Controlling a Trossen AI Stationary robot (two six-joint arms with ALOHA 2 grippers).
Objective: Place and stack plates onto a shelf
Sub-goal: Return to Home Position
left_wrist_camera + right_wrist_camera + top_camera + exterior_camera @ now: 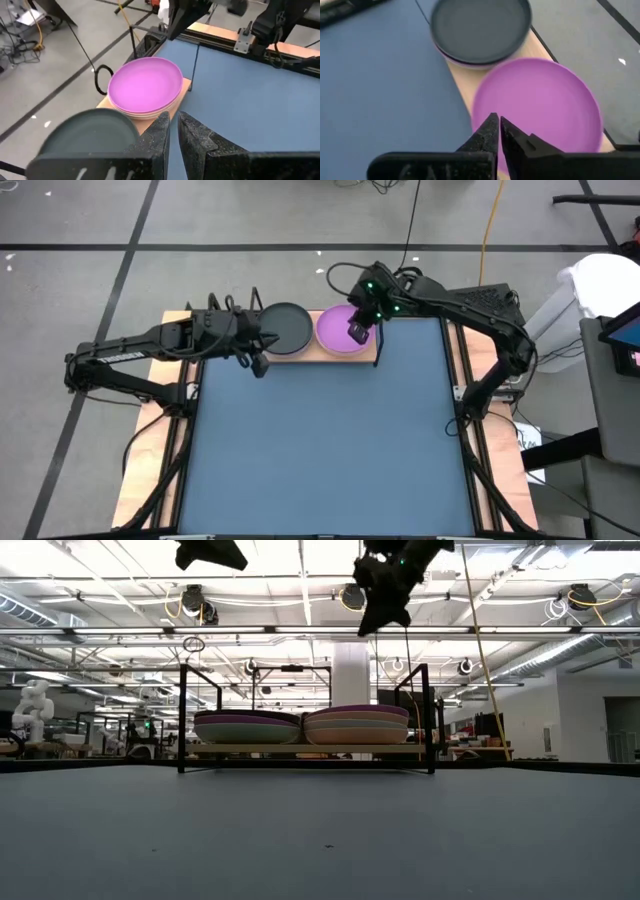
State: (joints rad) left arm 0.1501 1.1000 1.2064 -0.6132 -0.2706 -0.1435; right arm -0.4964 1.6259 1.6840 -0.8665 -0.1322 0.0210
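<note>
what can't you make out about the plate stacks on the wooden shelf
high view: lower plates hidden beneath the round dark grey top plate and the round purple top plate
low view: stack rims above the light wooden shelf are too thin to count
low view: left gripper cut off by the top edge

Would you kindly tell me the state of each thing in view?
dark grey plate: tops the left stack
purple plate: tops the right stack
shelf: holds both stacks
left tool: slightly open, empty, up beside the shelf
right tool: shut, empty, over the purple plate
</note>
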